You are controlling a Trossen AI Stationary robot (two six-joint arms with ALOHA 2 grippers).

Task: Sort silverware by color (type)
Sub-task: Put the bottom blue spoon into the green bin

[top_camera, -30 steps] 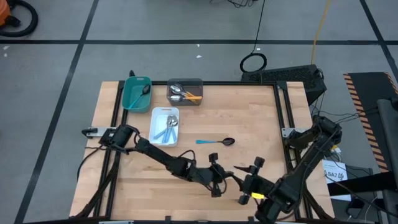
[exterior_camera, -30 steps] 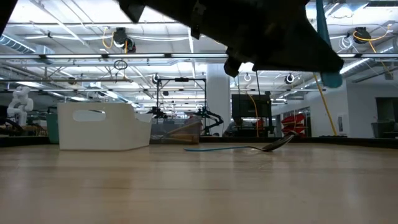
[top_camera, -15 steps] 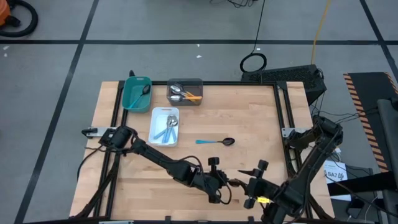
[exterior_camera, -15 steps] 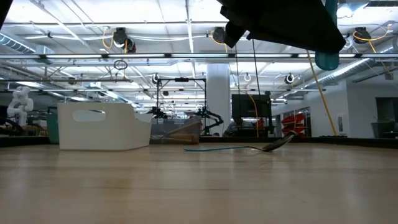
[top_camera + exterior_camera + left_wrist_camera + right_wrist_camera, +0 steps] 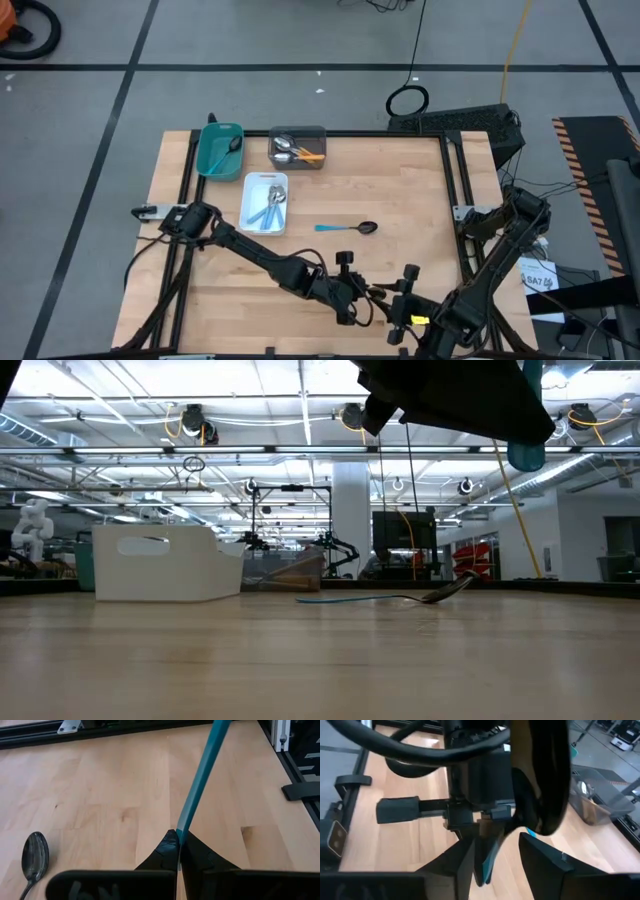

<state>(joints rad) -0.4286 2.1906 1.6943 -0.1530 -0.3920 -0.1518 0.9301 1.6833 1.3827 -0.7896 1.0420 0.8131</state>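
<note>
Fingers of the left gripper are pinched shut on the handle of a light-blue spoon, held above the near middle of the surface. Fingers of the right gripper stand apart around that spoon's bowl end (a handover is judged in progress). The right fingers should be closed squarely before the left is released. Another spoon lies mid-surface, near the white tray. Since the earlier frame, only the right gripper has been drawn a little nearer the front edge.
</note>
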